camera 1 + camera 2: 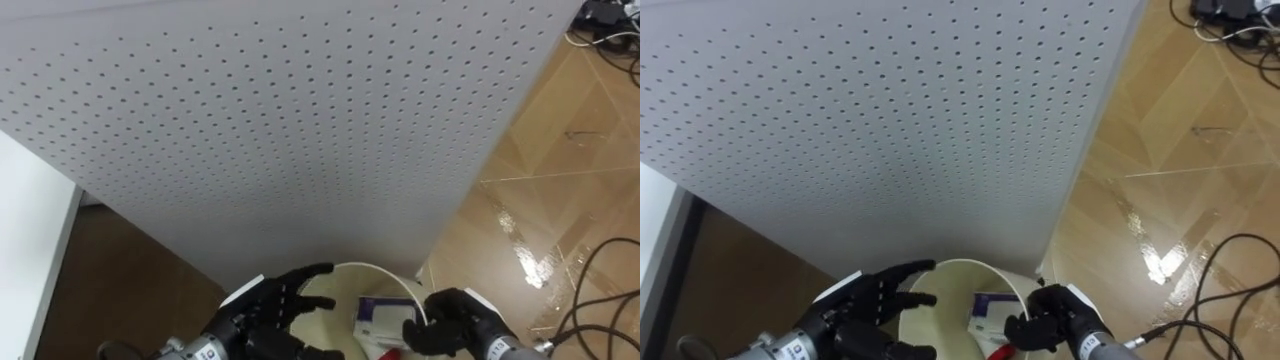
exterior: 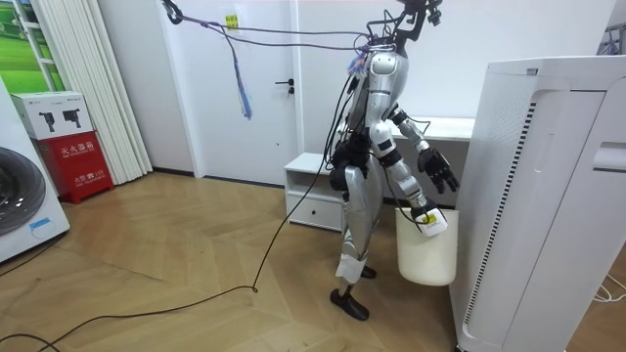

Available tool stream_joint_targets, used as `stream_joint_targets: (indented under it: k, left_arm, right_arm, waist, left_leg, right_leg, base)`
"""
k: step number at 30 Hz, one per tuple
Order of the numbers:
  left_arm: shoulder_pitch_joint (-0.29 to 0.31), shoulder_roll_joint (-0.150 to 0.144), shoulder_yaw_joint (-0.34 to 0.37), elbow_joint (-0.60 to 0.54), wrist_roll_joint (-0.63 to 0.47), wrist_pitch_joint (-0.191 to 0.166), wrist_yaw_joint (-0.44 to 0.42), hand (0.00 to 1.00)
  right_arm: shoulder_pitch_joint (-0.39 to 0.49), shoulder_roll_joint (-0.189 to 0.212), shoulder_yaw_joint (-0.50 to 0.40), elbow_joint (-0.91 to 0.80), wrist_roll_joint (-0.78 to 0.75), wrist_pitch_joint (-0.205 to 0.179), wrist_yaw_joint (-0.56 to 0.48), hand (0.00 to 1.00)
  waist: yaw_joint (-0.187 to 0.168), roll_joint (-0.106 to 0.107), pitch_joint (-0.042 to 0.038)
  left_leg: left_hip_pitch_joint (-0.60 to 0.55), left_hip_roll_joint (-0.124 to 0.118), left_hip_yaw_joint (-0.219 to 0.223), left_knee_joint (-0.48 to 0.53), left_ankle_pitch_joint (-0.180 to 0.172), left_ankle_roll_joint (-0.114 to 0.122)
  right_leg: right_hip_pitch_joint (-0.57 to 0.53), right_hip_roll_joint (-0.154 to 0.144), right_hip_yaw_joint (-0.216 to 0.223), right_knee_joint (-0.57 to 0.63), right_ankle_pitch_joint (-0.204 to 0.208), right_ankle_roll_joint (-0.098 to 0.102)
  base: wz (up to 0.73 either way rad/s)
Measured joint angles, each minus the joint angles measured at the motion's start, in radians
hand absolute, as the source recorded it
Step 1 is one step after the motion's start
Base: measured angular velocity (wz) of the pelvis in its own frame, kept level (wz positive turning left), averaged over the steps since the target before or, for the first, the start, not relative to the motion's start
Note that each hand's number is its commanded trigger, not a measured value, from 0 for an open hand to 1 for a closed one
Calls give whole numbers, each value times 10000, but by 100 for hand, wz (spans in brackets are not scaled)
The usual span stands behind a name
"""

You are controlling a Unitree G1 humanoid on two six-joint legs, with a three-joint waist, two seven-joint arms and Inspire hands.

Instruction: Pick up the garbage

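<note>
- Left eye view has the right hand [image 1: 455, 322] curled round the rim of the white bin, and a small box [image 1: 385, 316], white and purple, lying inside it. So the garbage is in the bin, not in that hand.
- There's a red bit [image 1: 390, 350] just under the box, can't tell what it is tbh.
- Left hand [image 1: 285, 300] holds nothing. Its fingers are spread and it hovers at the bin's left rim.
- Room view: the robot stands upright between a low white cabinet [image 2: 313, 186] and a tall white appliance [image 2: 538, 196]. The bin is at its feet, right up against the appliance, though I can't tell if they touch.
- Tight spot: the appliance's dotted panel [image 1: 300, 120] rises just behind the bin's far rim, so there's no room to reach forward.
- Open wooden floor [image 1: 560, 200] lies to the robot's right with cables [image 1: 600, 290] on it, so I'd watch those if it steps that way.
</note>
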Motion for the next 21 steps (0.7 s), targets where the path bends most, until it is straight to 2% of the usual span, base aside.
stream_joint_targets:
  k: [14,19,21]
  left_arm:
    - [174,4,133,202,8,-12,212,0]
    - [583,28,171,992,-48,-104,218,0]
    - [964,16,411,1104,49,-117,188,0]
  right_arm:
    - [434,2,-13,23,28,-24,-92,100]
    - [1195,-89,-46,169,94,-187,-86,100]
    - [1638,-102,-143,183,93,-239,-7,100]
  waist:
    - [23,5,-3]
    - [-37,-4,-17]
    - [-49,-76,-72]
  left_leg:
    - [222,-11,-98,82,3,-4]
    - [836,-11,-11,-58,0,-4]
    - [1076,-14,16,-156,1,-8]
  right_leg:
    - [292,-7,-81,-10,25,4]
    - [854,18,-22,-112,23,8]
    - [1084,57,6,-217,34,21]
  base:
    - [1]
    - [-4]
    - [-3]
